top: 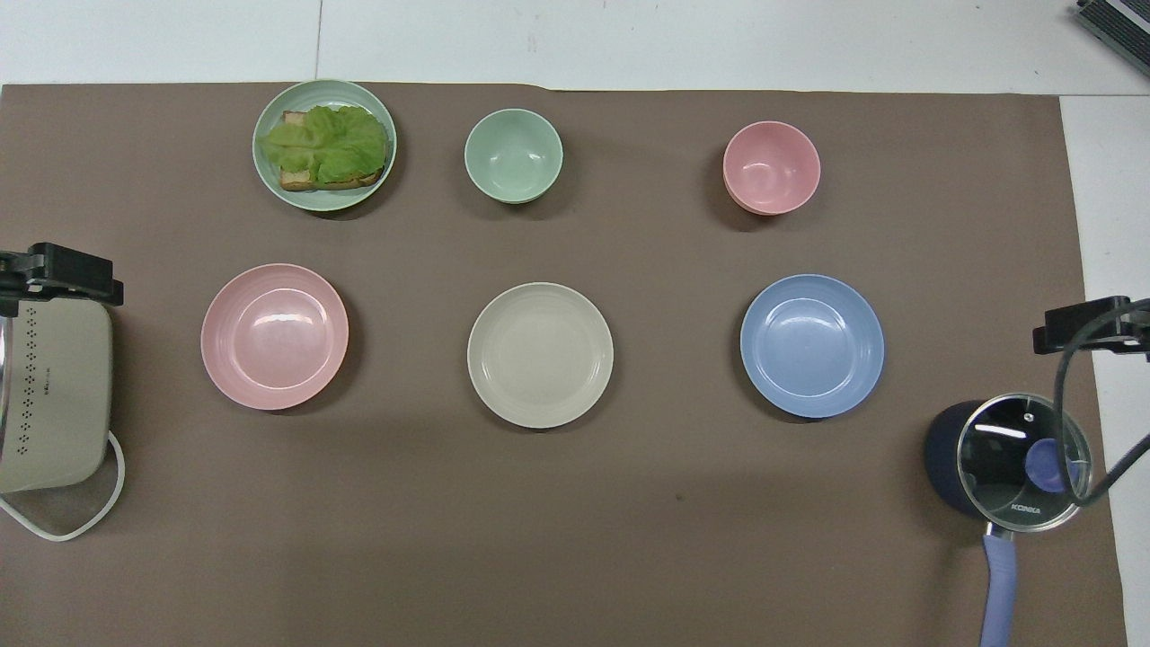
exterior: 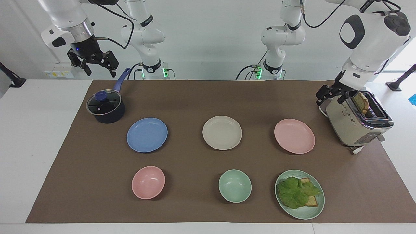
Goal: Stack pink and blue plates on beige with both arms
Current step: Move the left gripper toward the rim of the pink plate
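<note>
Three equal plates lie in a row across the brown mat: the pink plate (exterior: 294,136) (top: 274,336) toward the left arm's end, the beige plate (exterior: 222,132) (top: 540,355) in the middle, and the blue plate (exterior: 147,135) (top: 811,345) toward the right arm's end. All three are bare and apart from each other. My left gripper (exterior: 330,97) (top: 63,270) hangs open and empty beside the top of the toaster. My right gripper (exterior: 100,70) (top: 1092,325) is open and empty, up in the air over the table's edge by the saucepan.
A cream toaster (exterior: 357,122) with a bread slice stands beside the pink plate. A dark saucepan (exterior: 105,107) with a glass lid sits near the blue plate. Farther from the robots lie a pink bowl (exterior: 148,182), a mint bowl (exterior: 235,186) and a mint plate (exterior: 302,213) with lettuce and bread.
</note>
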Action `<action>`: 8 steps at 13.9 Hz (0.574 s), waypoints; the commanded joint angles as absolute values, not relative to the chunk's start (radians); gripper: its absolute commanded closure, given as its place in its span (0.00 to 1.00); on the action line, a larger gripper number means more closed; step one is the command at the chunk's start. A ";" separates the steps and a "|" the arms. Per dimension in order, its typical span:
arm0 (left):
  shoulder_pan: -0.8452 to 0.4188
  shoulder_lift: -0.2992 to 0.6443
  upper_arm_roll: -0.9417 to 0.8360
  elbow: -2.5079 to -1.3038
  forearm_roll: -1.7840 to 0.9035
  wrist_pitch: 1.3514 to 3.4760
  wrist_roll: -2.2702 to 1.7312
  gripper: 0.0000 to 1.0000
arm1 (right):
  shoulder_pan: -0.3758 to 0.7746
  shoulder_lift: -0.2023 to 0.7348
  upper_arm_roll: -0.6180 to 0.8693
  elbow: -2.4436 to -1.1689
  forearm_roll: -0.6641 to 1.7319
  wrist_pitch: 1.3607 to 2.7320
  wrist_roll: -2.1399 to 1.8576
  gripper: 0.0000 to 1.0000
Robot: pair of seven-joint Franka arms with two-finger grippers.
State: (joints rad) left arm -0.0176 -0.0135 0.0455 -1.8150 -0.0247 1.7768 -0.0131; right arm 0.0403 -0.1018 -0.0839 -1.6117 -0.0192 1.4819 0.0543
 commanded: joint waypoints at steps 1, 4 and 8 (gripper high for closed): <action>0.017 -0.017 0.044 -1.923 -0.011 1.894 0.035 0.00 | 0.025 -0.107 -0.080 -1.617 -0.006 1.471 0.034 0.00; 0.032 0.030 0.043 -1.989 -0.011 2.015 0.034 0.00 | 0.025 -0.107 -0.080 -1.617 -0.006 1.473 0.034 0.00; 0.034 0.138 0.044 -2.002 -0.011 2.103 0.037 0.00 | 0.025 -0.107 -0.080 -1.617 -0.006 1.471 0.034 0.00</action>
